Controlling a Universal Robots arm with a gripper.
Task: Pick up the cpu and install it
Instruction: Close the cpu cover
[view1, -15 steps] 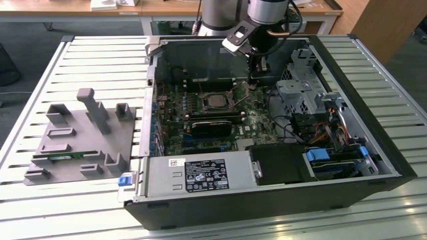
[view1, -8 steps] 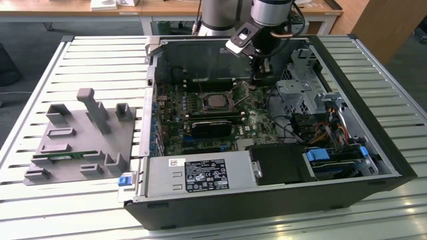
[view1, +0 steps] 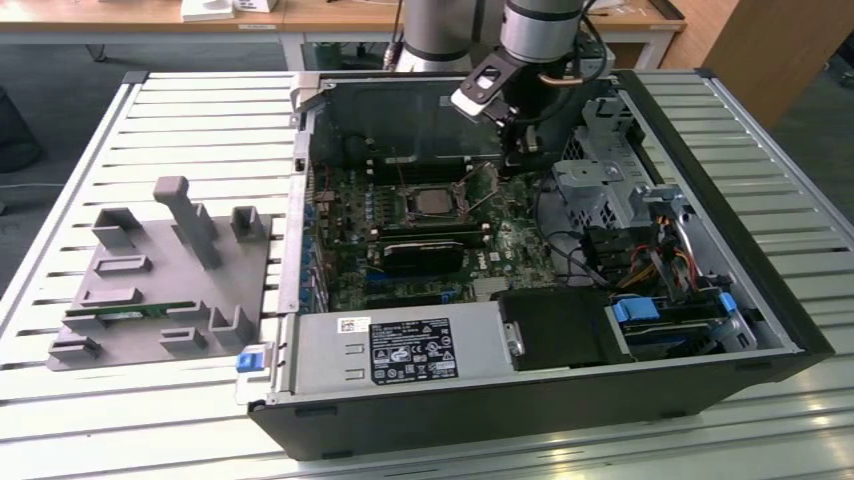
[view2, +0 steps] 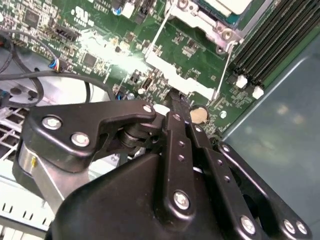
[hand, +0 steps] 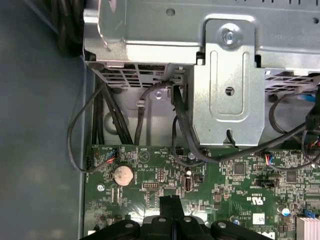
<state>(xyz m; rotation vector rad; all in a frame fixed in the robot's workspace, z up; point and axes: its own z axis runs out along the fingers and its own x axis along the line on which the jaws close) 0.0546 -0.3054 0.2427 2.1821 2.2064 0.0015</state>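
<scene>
The cpu (view1: 430, 203), a small square chip with a dull silver top, lies flat in its socket on the green motherboard (view1: 514, 250) inside the open computer case. In the second wrist view one corner of the cpu (view2: 227, 5) shows inside the metal socket frame (view2: 200, 20). My gripper (view1: 515, 160) hangs over the board just to the exterior view's right of the socket. Its black fingers are shut against each other with nothing seen between them. The gripper (view2: 174, 95) tip sits close to the socket's opened metal load frame. The gripper (hand: 169, 199) also points down at the board beside a coin cell (hand: 123, 175).
A metal drive cage (view1: 594, 185) and black cables (hand: 185, 130) crowd the side of the board beyond my gripper. A power supply (view1: 400, 350) fills the case's near side. On the slatted table at the exterior view's left stands a grey plastic fixture (view1: 160, 270) holding a green memory stick (view1: 120, 312).
</scene>
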